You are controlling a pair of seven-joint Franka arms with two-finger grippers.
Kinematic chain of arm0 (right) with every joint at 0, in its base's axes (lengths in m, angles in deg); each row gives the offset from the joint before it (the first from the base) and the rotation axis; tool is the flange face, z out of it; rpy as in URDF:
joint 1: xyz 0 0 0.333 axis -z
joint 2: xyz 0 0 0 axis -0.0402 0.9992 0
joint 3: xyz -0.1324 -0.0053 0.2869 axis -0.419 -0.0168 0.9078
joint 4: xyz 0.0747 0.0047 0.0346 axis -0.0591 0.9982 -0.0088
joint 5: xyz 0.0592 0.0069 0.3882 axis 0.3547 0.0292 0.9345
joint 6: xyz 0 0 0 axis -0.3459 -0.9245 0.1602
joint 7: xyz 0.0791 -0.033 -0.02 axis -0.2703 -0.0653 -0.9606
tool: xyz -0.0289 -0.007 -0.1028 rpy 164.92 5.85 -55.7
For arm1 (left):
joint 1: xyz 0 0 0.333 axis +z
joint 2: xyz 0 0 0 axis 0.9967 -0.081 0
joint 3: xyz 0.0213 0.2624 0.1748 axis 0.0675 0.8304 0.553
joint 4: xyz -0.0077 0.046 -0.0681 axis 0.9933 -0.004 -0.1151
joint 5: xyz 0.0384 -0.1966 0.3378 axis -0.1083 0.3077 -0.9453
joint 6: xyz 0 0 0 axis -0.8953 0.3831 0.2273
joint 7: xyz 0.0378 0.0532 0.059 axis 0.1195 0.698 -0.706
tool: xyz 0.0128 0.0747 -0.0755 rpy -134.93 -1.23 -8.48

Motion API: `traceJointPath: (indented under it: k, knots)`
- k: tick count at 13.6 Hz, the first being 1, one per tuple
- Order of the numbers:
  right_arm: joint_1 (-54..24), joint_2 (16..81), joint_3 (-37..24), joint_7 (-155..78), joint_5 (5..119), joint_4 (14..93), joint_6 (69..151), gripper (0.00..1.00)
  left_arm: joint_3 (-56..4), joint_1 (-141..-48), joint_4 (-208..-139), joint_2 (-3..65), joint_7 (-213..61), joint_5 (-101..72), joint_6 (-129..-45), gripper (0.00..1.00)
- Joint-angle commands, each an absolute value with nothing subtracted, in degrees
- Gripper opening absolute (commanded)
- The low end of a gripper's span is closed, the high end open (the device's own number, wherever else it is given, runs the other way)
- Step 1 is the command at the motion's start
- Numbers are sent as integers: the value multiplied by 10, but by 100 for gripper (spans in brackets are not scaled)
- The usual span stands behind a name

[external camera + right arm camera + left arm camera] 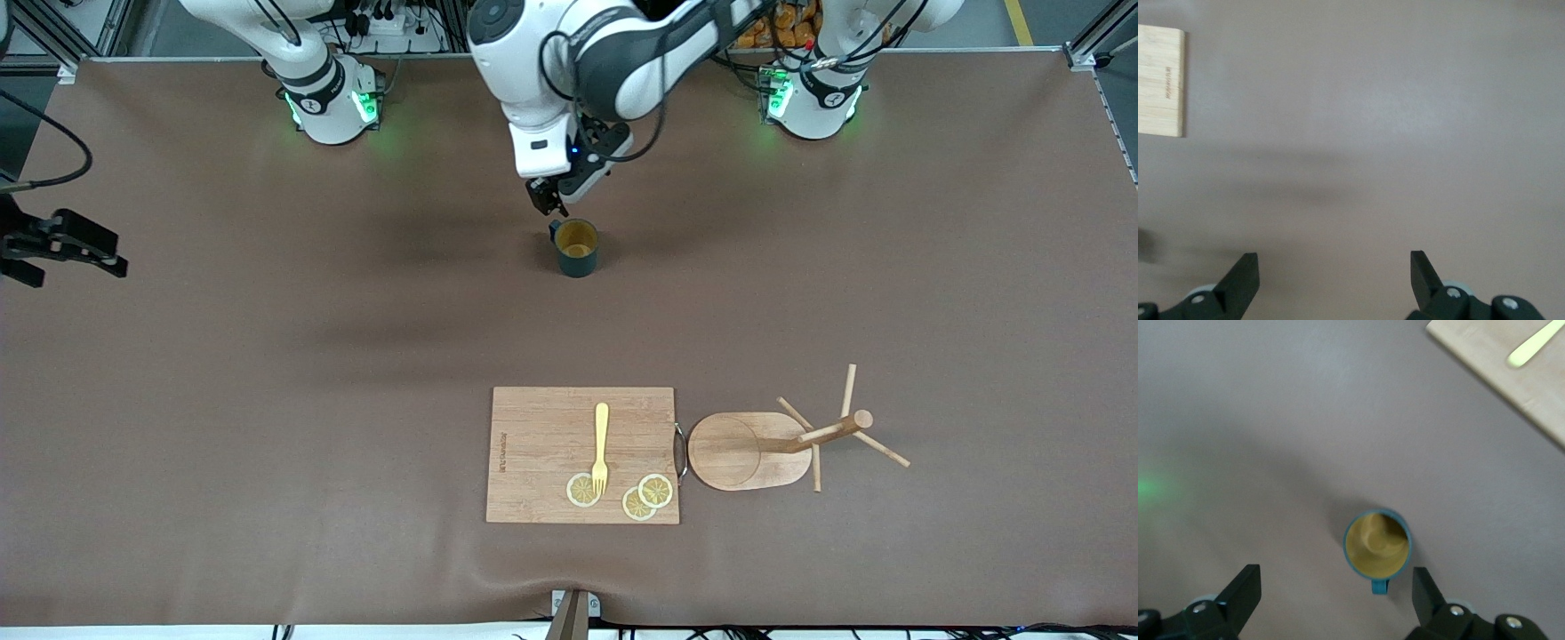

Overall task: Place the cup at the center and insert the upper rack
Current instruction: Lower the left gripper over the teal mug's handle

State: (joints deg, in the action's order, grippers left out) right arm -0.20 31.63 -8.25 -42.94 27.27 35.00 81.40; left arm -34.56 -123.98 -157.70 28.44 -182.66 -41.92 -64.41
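The cup, dark teal with a yellowish inside, stands upright on the brown table near its middle, its handle turned toward the robots' bases. My left gripper hangs open high over the handle side of the cup, which lies ahead of the gripper and not between its fingers. The upper rack, a light wooden mug tree, stands upright beside the cutting board, nearer to the front camera. My right gripper waits open over bare table at the right arm's end, also shown open in its wrist view.
A rectangular wooden cutting board lies nearer to the front camera than the cup, carrying a yellow fork and three lemon slices. Its corner shows in the right wrist view. Brown table cover spreads all around.
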Motion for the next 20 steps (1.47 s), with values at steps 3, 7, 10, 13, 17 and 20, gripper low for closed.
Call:
traceJointPath:
  k: [3, 7, 10, 13, 17, 20]
  knots:
    - [25, 280, -75, -439, 270, 409, 806, 100, -340, -1303, -1555, 190, -1952, -516, -681, 100]
    - [27, 278, -75, -441, 269, 411, 791, 100, -340, -1325, -1556, 154, -2010, -563, -717, 100]
    - [30, 280, -75, -441, 269, 414, 791, 100, -340, -1340, -1556, 142, -2043, -594, -718, 100]
    - [27, 280, -75, -440, 270, 414, 791, 100, -340, -1367, -1559, 136, -2066, -624, -719, 100]
    - [27, 282, -74, -440, 271, 413, 791, 100, -340, -1394, -1558, 108, -2118, -685, -719, 100]
    - [27, 283, -74, -440, 271, 412, 791, 100, -340, -1397, -1560, 91, -2170, -736, -718, 100]
